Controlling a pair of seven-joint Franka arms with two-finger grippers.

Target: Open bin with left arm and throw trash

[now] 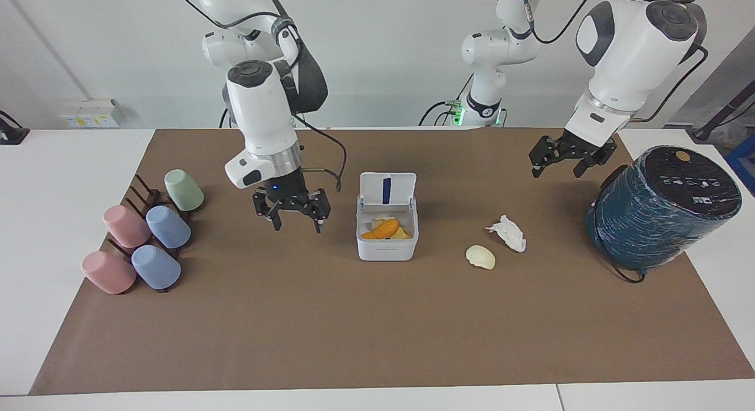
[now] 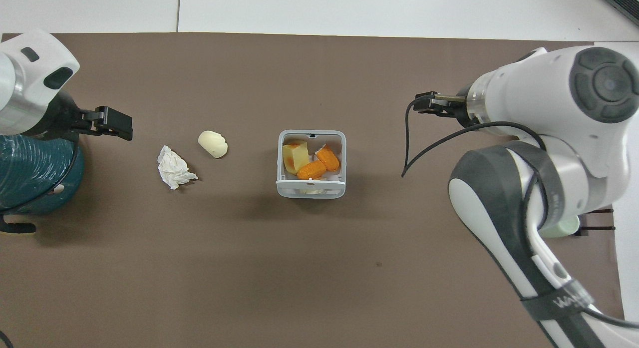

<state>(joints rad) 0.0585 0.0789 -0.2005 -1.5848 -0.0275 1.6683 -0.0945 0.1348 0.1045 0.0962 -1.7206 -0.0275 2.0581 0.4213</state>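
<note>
The white bin [image 1: 386,246] [image 2: 310,190] sits mid-mat with its lid [image 1: 387,190] standing upright, blue strip showing. Orange peel [image 1: 386,227] [image 2: 319,164] and a yellowish piece lie inside it. The cream peel [image 1: 481,256] [image 2: 213,143] and the crumpled tissue [image 1: 507,232] [image 2: 174,167] rest on the mat beside the bin, toward the left arm's end. My right gripper [image 1: 296,222] hangs open and empty over the mat between the bin and the cups. Open and empty too, my left gripper [image 1: 559,162] [image 2: 112,123] hovers beside the teal cylinder.
A big dark teal wrapped cylinder [image 1: 663,207] [image 2: 30,173] leans at the left arm's end of the mat. Several pastel cups on a dark rack [image 1: 147,234] lie at the right arm's end. The brown mat [image 1: 377,328] covers the table.
</note>
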